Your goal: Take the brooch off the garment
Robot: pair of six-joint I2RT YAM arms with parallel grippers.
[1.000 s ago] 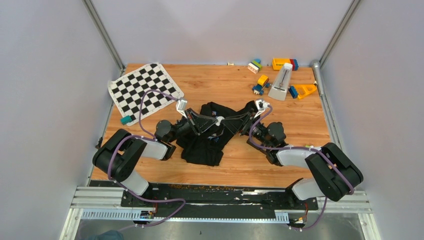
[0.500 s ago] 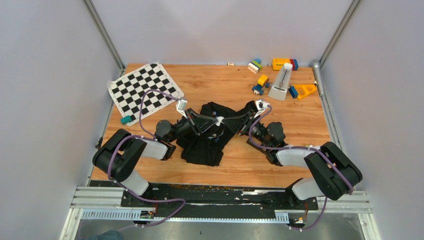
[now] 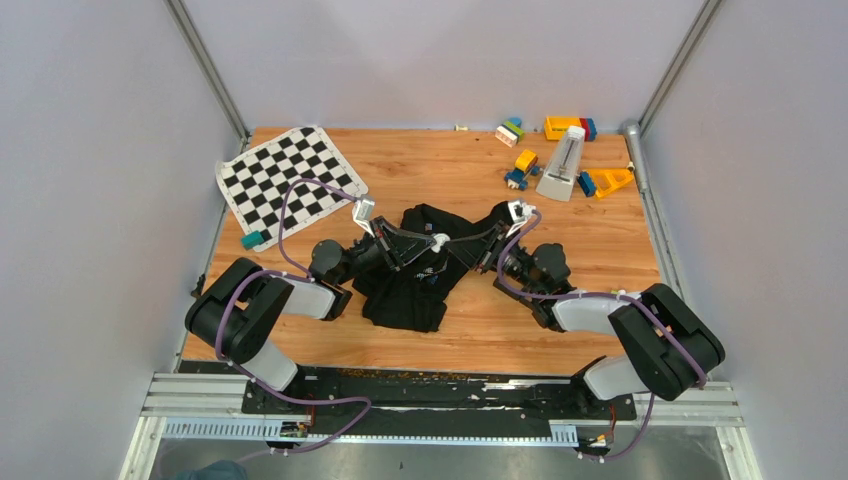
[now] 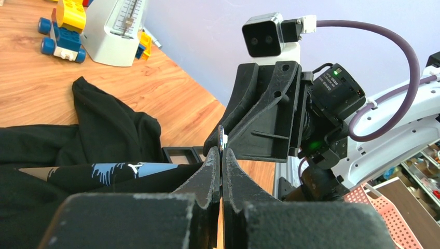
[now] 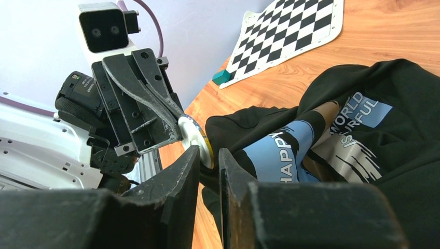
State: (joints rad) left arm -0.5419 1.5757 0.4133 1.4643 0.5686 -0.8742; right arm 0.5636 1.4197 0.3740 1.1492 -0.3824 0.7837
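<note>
The garment (image 3: pixel 410 285), a black T-shirt with a blue, white and grey print, lies crumpled mid-table between both arms. The brooch (image 5: pixel 193 136), a small white disc with a yellow rim, is held up over the shirt. My left gripper (image 3: pixel 430 241) is shut on it, and in the left wrist view the brooch (image 4: pixel 222 138) sticks up edge-on from the tips. My right gripper (image 5: pixel 209 154) comes in from the opposite side. Its jaws are part open at the disc, whose lower rim sits in the gap.
A chequered mat (image 3: pixel 290 178) and a teal block (image 3: pixel 252 240) lie at the back left. A white metronome-like object (image 3: pixel 563 165) and coloured toy blocks (image 3: pixel 521 168) stand at the back right. Small black square frames (image 4: pixel 181 154) lie beside the shirt.
The right gripper's jaws have narrowed by the brooch. The left gripper stays shut on the disc; both arms have barely shifted.
</note>
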